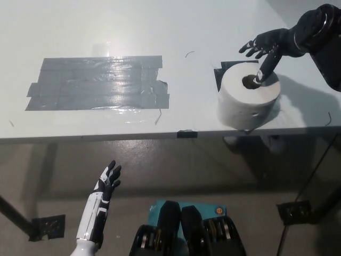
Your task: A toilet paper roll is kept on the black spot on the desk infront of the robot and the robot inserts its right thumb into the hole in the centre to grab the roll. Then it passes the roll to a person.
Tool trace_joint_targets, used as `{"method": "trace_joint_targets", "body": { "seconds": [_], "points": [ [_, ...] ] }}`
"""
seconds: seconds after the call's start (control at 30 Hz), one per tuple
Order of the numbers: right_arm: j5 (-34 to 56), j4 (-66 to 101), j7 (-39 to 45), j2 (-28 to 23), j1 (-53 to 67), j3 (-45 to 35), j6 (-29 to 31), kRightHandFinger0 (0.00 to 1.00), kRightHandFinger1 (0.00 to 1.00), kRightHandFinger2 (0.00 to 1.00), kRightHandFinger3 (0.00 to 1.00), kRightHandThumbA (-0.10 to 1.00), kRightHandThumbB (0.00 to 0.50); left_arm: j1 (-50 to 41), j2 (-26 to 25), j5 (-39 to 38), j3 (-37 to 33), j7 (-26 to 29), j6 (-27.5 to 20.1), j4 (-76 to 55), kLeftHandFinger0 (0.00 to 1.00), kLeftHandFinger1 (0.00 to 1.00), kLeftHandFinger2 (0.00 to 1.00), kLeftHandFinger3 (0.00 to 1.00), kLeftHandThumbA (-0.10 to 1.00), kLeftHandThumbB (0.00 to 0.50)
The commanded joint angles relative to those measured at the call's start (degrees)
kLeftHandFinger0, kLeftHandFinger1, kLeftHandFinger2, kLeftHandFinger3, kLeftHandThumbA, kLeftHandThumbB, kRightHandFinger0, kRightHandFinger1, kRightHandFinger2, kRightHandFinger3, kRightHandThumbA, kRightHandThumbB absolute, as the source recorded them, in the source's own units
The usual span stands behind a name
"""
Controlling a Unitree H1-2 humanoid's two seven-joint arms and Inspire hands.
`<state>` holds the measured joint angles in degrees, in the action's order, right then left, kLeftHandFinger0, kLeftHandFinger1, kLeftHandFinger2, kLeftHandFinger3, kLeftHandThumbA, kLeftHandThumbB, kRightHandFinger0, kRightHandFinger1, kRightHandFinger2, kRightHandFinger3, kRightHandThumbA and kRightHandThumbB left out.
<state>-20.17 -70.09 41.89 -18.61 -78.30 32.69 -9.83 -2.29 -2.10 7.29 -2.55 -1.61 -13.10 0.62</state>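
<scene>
The right robot hand reaches in over the far right of the bench, its fingers spread apart and holding nothing. Its thumb points down into the hole at the top of the roll, the tip just inside the dark opening; the other fingers fan out beyond the roll, clear of it. The roll stands upright directly below this hand, near the bench's front edge, covering most of the black spot, whose corner shows at the roll's far left. Well to the left of the right robot hand lies a broad patch of grey tape. The left robot hand is held out level, short of the bench's front edge, fingers apart, empty.
</scene>
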Motion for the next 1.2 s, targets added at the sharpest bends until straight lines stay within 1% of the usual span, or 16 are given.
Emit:
{"method": "trace_joint_targets", "body": {
  "seconds": [0.0,0.3,0.37,0.43,0.53,0.67,0.77,0.87,0.93,0.97,1.0,1.03,1.07,1.1,1.13,1.17],
  "points": [
    [-2.9,-0.3,-0.2,0.5,-5.2,0.7,1.3,1.0,1.0,1.0,1.0,0.9,0.434,0.6,0.1,0.0,0.2,1.0,-2.4,-0.8,1.0,1.0,1.0,1.0,1.0,0.152],
    [-6.0,-1.9,-3.8,3.4,-5.9,1.8,-0.3,1.0,1.0,1.0,1.0,0.87,0.412,1.0,0.3,-0.3,0.3,1.0,-2.3,-0.7,1.0,1.0,1.0,1.0,1.0,0.155],
    [-6.3,-2.4,-4.9,3.9,-5.9,1.7,-0.6,1.0,1.0,1.0,1.0,0.86,0.417,1.1,0.0,0.2,0.3,1.1,-2.3,-0.9,1.0,1.0,1.0,1.0,1.0,0.152],
    [-7.9,-2.9,-6.3,4.6,-6.1,2.8,-0.3,1.0,1.0,1.0,1.0,0.9,0.438,1.5,0.1,0.0,0.4,1.1,-2.0,-0.8,1.0,1.0,1.0,1.0,1.0,0.16],
    [-8.2,-3.9,-7.5,5.6,-6.3,2.8,0.7,1.0,1.0,1.0,1.0,0.87,0.416,1.8,0.1,0.0,0.3,1.0,-2.1,-0.7,1.0,1.0,1.0,1.0,1.0,0.158],
    [-9.6,-4.4,-7.7,6.3,-6.1,3.9,1.9,1.0,1.0,1.0,1.0,0.9,0.404,1.6,0.1,0.2,0.2,0.9,-1.5,-1.3,1.0,1.0,1.0,1.0,1.0,0.155],
    [-11.1,-4.9,-8.5,7.4,-6.1,5.1,-0.1,1.0,1.0,1.0,1.0,0.83,0.406,1.6,0.1,0.8,0.1,1.1,-1.1,-1.7,1.0,1.0,1.0,1.0,1.0,0.159],
    [-13.2,-5.3,-8.9,7.6,-6.0,7.3,0.9,1.0,1.0,1.0,1.0,0.82,0.414,1.8,0.0,0.5,0.1,0.9,-1.7,-1.4,1.0,1.0,1.0,1.0,1.0,0.153],
    [-14.0,-5.7,-10.1,7.9,-5.7,8.2,0.2,1.0,1.0,1.0,1.0,0.67,0.419,2.0,0.0,0.7,0.1,0.9,-1.7,-1.4,1.0,1.0,1.0,1.0,1.0,0.153],
    [-13.7,-6.0,-10.9,7.9,-5.4,8.0,-0.2,1.0,1.0,1.0,1.0,0.55,0.42,2.0,0.0,0.6,0.1,0.9,-1.4,-1.6,1.0,1.0,1.0,1.0,1.0,0.159],
    [-13.3,-6.3,-11.3,7.8,-5.2,7.6,-0.2,1.0,1.0,1.0,1.0,0.51,0.417,2.1,0.0,0.3,0.1,0.7,-1.1,-1.7,1.0,1.0,1.0,1.0,1.0,0.159],
    [-12.3,-6.8,-11.3,7.5,-4.8,6.6,-0.6,1.0,1.0,1.0,1.0,0.32,0.344,2.2,0.1,0.7,0.0,0.9,-1.0,-1.7,1.0,1.0,1.0,1.0,1.0,0.165],
    [-12.2,-7.1,-11.5,7.5,-4.6,6.4,-0.9,0.93,1.0,1.0,1.0,0.24,0.349,2.2,0.1,0.7,0.0,0.8,-1.0,-1.6,1.0,1.0,1.0,1.0,1.0,0.165],
    [-12.4,-7.4,-11.8,7.5,-4.4,6.5,-1.1,0.78,0.82,0.88,1.0,0.15,0.355,2.2,0.1,0.6,0.0,0.8,-1.1,-1.6,1.0,1.0,1.0,1.0,1.0,0.164],
    [-13.2,-7.8,-12.3,7.4,-3.9,7.2,-1.5,0.51,0.52,0.59,1.0,0.08,0.362,2.2,0.1,0.3,0.1,0.7,-1.1,-1.7,1.0,1.0,1.0,1.0,1.0,0.166],
    [-13.7,-8.1,-12.9,7.4,-3.5,7.6,-1.8,0.18,0.25,0.42,0.95,0.01,0.351,2.2,0.1,0.2,0.1,0.7,-1.0,-1.7,1.0,1.0,1.0,1.0,1.0,0.167]
  ]
}}
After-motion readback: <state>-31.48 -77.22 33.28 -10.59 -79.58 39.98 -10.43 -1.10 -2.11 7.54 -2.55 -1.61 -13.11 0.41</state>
